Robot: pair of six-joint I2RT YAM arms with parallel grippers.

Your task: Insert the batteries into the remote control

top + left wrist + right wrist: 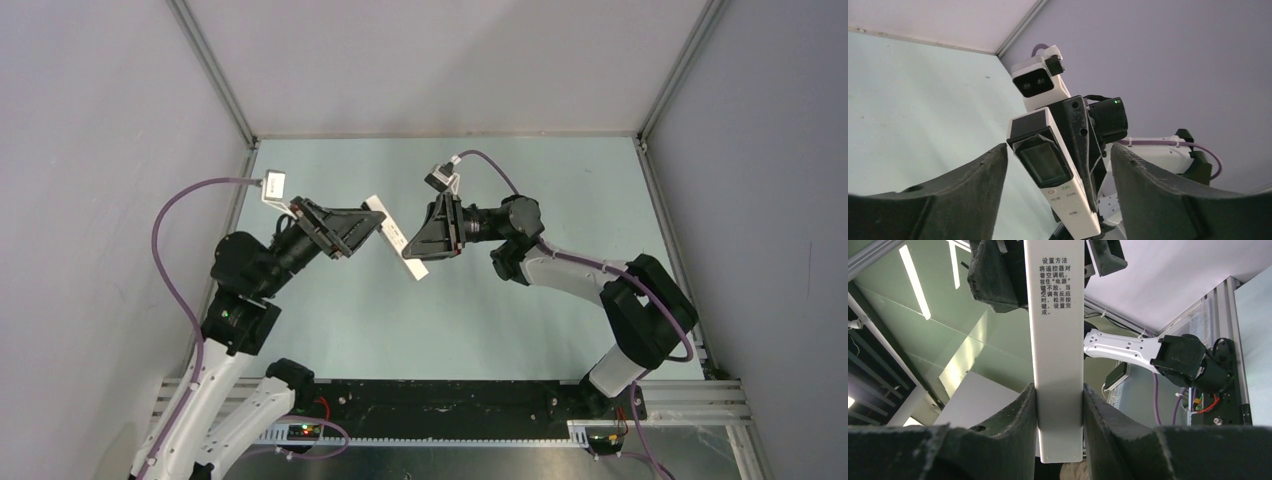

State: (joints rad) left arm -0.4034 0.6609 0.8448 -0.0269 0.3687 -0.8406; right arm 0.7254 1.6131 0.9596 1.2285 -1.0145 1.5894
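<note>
The remote control [398, 240], a slim white bar, hangs in the air over the table's middle, tilted. My right gripper [1058, 390] is shut on its plain lower end, both pads pressed to its sides. The printed back of the remote control [1057, 330] faces that camera. My left gripper [1058, 150] is open around the other end, with a gap on each side. There the remote control [1060, 192] shows its dark display and buttons. From above, the left gripper [362, 235] and the right gripper [415, 245] meet at the bar. No batteries are in view.
The pale green table [500, 320] is boxed in by grey walls with aluminium posts [215, 75]. A black rail [450, 400] with the arm bases runs along the near edge. The right arm's wrist camera [1040, 82] sits just behind the remote.
</note>
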